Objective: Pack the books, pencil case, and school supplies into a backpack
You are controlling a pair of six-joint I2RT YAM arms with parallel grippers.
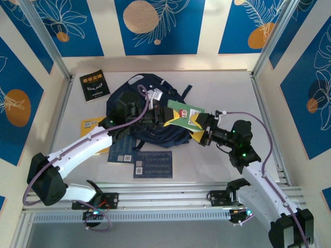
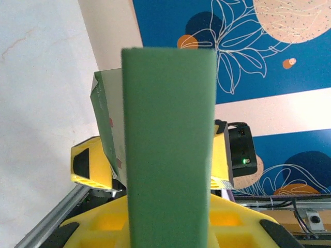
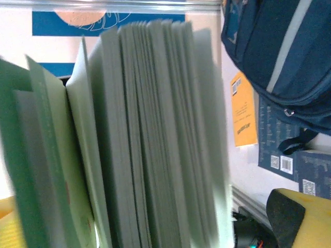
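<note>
Above the navy blue fabric backpack [image 1: 120,99], left fingers [image 2: 103,222] clench the thick green paper book [image 1: 182,112], its length running toward the released right fingers [image 3: 297,217].

The pale table [image 1: 227,93] carries a navy backpack [image 1: 165,135] at its middle, a black book [image 1: 94,86] at the back left, a yellow-orange book [image 1: 90,125] left of the pack, and two dark blue books [image 1: 153,164] close together just in front of it.

Green book [image 1: 186,112]: matt card cover, plain matt paper leaves. Backpack [image 1: 117,98]: woven navy cloth, soft, dull, paler webbing stripe. Black book [image 1: 94,86]: smooth printed paper cover. Table [image 1: 227,93]: smooth, pale, matt. Frame rails [image 1: 155,187]: bare ribbed metal, satin sheen
</note>
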